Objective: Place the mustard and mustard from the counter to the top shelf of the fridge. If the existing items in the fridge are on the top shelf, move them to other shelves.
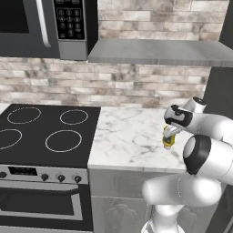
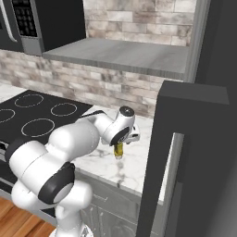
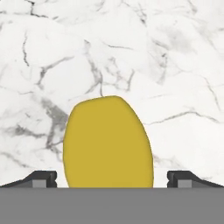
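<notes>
Jaws stand spread on either side of the darker-yellow mustard bottle, their tips clear of it, above the marble surface.

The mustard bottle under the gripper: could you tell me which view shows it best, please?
The hand view: the mustard bottle looms large and yellow between the fingertips, seen end-on over the counter. In the left base view and right base view it is a small yellow sliver below the wrist.
</notes>
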